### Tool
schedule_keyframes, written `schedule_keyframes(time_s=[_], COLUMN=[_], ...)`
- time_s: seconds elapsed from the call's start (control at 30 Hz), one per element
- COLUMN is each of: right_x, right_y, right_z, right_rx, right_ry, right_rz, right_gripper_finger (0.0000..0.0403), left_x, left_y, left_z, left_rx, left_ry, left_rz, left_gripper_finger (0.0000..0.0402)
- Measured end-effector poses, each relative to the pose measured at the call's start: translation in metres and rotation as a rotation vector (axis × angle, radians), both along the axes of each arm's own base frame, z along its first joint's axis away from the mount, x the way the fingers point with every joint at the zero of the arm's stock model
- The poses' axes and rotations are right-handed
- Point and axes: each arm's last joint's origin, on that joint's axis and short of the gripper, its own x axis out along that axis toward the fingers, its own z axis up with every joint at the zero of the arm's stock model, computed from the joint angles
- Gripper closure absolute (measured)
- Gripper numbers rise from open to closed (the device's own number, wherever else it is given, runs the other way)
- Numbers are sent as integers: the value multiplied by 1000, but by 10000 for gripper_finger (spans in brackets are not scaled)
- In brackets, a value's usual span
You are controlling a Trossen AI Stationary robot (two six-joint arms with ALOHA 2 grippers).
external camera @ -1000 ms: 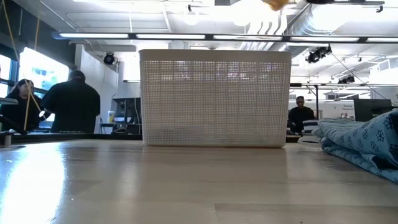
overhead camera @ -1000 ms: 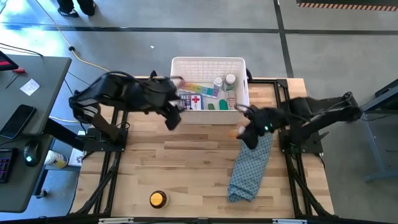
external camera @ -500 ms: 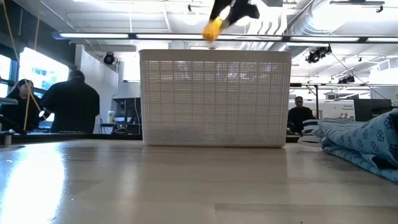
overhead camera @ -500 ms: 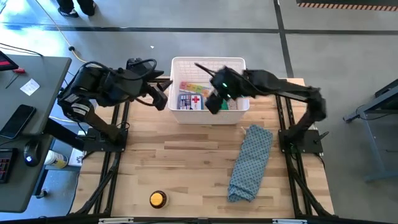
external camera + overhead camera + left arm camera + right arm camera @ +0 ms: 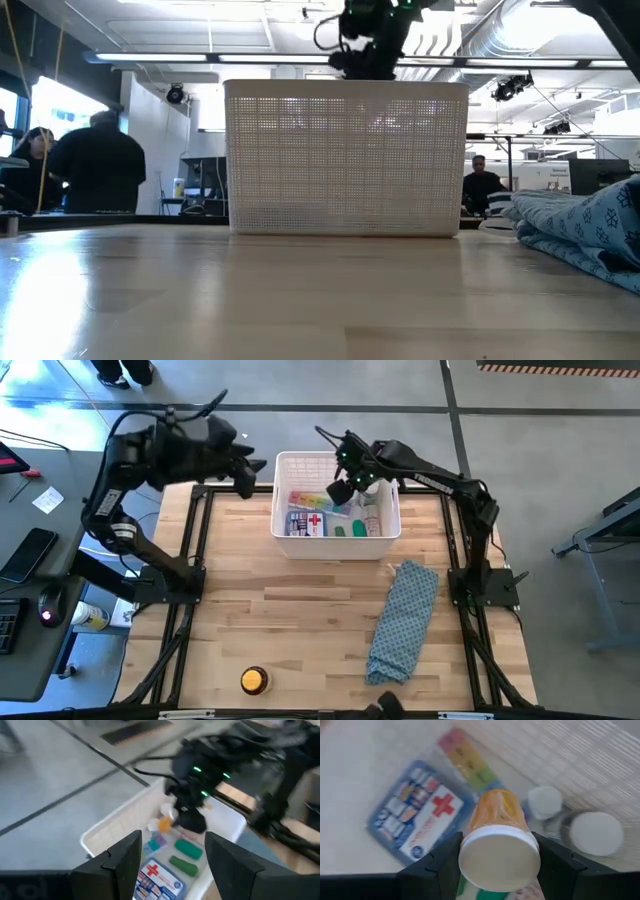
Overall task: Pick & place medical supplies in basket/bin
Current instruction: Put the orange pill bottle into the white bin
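Over basket [image 5: 384,532]: right gripper [image 5: 341,491] reaching.

Basket [image 5: 346,160] lattice hides contents, low view.

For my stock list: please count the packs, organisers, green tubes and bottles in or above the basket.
Red-cross pack: 1
Pill organiser: 1
Green tubes: 2
White-capped bottles: 2
Orange bottle, in right end effector: 1
Total: 7

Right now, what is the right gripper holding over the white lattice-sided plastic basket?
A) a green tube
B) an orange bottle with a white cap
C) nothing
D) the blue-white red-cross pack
B: the right wrist view shows the right gripper shut on the orange white-capped bottle above the basket, with the red-cross pack lying below.
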Motion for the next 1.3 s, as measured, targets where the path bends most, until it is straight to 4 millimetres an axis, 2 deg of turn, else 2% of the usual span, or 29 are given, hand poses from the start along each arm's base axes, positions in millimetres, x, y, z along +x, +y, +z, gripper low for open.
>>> schedule_keyframes(time_s=[0.3,0.67,1.0,1.3], right_x=[-14,-20,-20,-26], right_y=[-25,-29,-32,-33], right_z=[-24,-77,-98,-114], right_rx=[75,178,161,178], right_ry=[107,226,209,228], right_rz=[-94,-36,-64,-95], right_gripper_finger=[201,201,201,201], left_x=[6,16,29,37], left_y=[43,88,103,108], left_z=[-7,-20,-29,-34], left_rx=[-39,-129,-160,-180], left_ry=[35,19,31,32], left_rz=[-94,-72,-55,-82], left_gripper_finger=[153,153,153,153])
